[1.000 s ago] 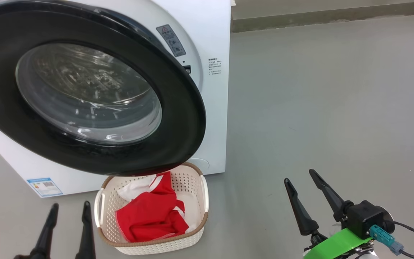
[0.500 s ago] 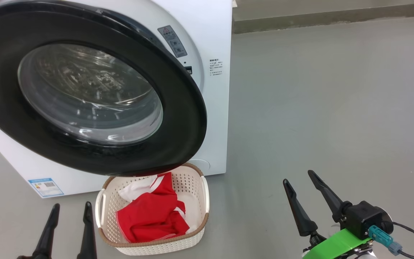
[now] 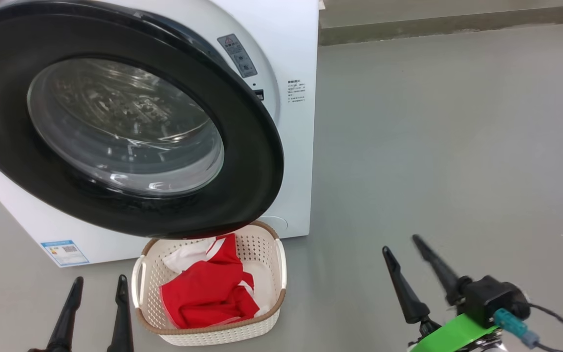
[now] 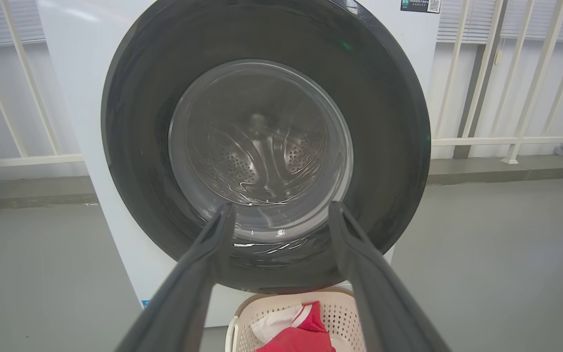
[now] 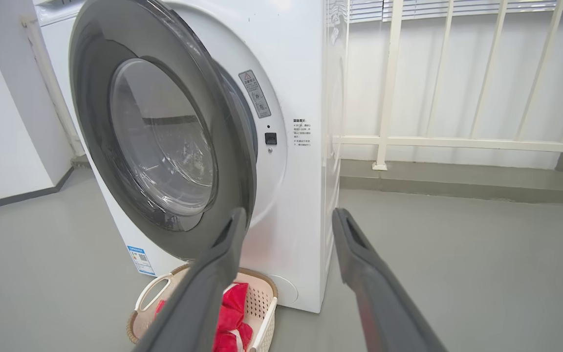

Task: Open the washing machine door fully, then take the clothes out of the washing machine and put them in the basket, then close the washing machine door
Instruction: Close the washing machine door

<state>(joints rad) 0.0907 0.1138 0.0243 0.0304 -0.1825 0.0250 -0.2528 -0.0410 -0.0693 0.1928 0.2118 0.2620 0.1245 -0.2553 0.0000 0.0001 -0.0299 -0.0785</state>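
Red clothes (image 3: 203, 293) were already in the basket (image 3: 268, 244) on the floor, just below the washing machine door (image 3: 247, 146), which hung ajar, not latched. The left gripper (image 3: 100, 278) and right gripper (image 3: 400, 243) were both spread and empty. I'd push the black rim near its free edge, not the glass — straight in, firmly.

No wording is sharp enough to read. On the washing machine (image 3: 291, 29), up and left of the right hand (image 3: 400, 244), sits a grey warning sticker (image 3: 239, 55) with a red triangle. Beside it is a small block of print (image 3: 295, 91). A blue-edged label (image 3: 64, 252) with a code square sticks to the lower corner, just above the left hand (image 3: 100, 278). In the left wrist view a QR sticker (image 4: 421, 5) sits at the machine's top, high above that hand.
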